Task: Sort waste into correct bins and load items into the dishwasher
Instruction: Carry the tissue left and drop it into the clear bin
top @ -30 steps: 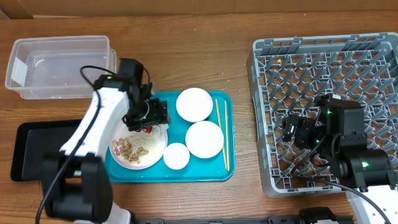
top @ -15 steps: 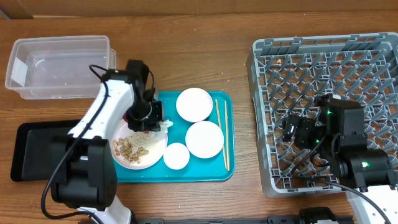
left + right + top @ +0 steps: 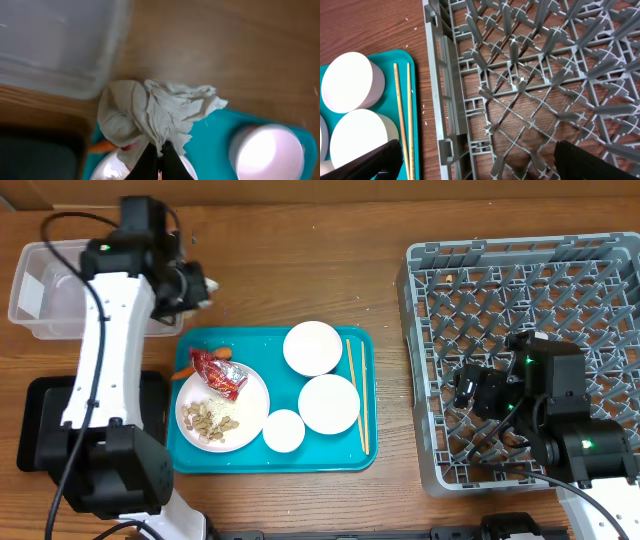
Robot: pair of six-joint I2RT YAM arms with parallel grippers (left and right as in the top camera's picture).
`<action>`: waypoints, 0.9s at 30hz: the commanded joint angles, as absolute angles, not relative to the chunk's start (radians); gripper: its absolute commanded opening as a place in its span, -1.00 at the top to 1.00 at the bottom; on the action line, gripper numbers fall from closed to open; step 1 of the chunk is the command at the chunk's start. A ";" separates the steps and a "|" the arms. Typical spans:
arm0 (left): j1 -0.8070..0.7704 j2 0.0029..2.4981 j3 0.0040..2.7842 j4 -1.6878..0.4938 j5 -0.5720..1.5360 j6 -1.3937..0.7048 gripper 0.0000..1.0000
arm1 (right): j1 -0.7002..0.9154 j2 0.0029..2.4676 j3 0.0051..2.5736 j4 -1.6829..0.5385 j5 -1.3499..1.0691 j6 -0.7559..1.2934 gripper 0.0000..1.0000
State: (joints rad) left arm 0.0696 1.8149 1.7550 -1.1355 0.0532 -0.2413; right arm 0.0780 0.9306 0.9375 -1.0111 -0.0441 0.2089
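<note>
Beside the right wall of the tub (image 3: pixel 100 246), above the bare worktop (image 3: pixel 300 260), the scrap (image 3: pixel 160 112) is hanging crumpled from the left end effector (image 3: pixel 159 161), whose narrow fingers are pinching its folds. Below it, on the teal tray (image 3: pixel 340 456), the plate (image 3: pixel 256 392) is carrying the wrapper (image 3: pixel 218 372) and the rice (image 3: pixel 215 420). The carrot (image 3: pixel 181 376) is lying at the plate's left edge. Two bowls (image 3: pixel 312 347) (image 3: pixel 328 403), the cup (image 3: pixel 284 430) and the chopsticks (image 3: pixel 357 395) are sharing the tray's right half. The black tray (image 3: pixel 40 430) is sitting just left of the teal one. Well apart, the right end effector (image 3: pixel 480 160) is hovering over the rack (image 3: pixel 520 270), its fingers spread wide and holding nothing.
</note>
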 commanded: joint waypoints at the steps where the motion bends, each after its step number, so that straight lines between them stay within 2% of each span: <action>1: 0.128 1.802 1.776 -1.058 -0.065 -0.303 0.92 | 0.072 0.927 0.969 -1.005 -0.034 0.205 -1.00; 4: 0.160 1.808 1.776 -0.991 -0.071 -0.303 0.92 | 0.072 0.927 0.969 -1.005 -0.035 0.205 -1.00; 5: 0.171 1.810 1.776 -0.972 -0.071 -0.303 0.84 | 0.072 0.927 0.969 -1.005 -0.034 0.205 -1.00; 7: 0.194 1.811 1.776 -0.937 -0.071 -0.303 0.38 | 0.072 0.927 0.969 -1.006 -0.035 0.205 -1.00; 8: 0.201 1.811 1.776 -0.929 -0.072 -0.303 0.34 | 0.072 0.927 0.969 -1.006 -0.035 0.205 -1.00; 11: 0.213 1.811 1.776 -0.931 -0.070 -0.304 0.01 | 0.072 0.927 0.969 -1.006 -0.035 0.205 -1.00; 16: 0.208 1.811 1.776 -1.025 0.025 -0.303 0.03 | 0.072 0.927 0.969 -1.006 -0.034 0.205 -1.00; 20: 0.174 1.811 1.774 -1.232 0.147 -0.305 0.12 | 0.072 0.928 0.969 -1.005 -0.034 0.205 -1.00; 24: 0.116 1.811 1.729 -1.389 0.116 -0.323 0.10 | 0.072 0.936 0.969 -1.006 -0.035 0.205 -1.00; 27: 0.080 1.811 1.654 -1.402 0.116 -0.342 0.09 | 0.072 0.945 0.969 -1.007 -0.035 0.205 -1.00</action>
State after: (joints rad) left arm 0.1085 1.8149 1.7180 -1.3926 0.0952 -0.3096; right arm 0.0784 0.9382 0.9375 -1.0107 -0.0437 0.2089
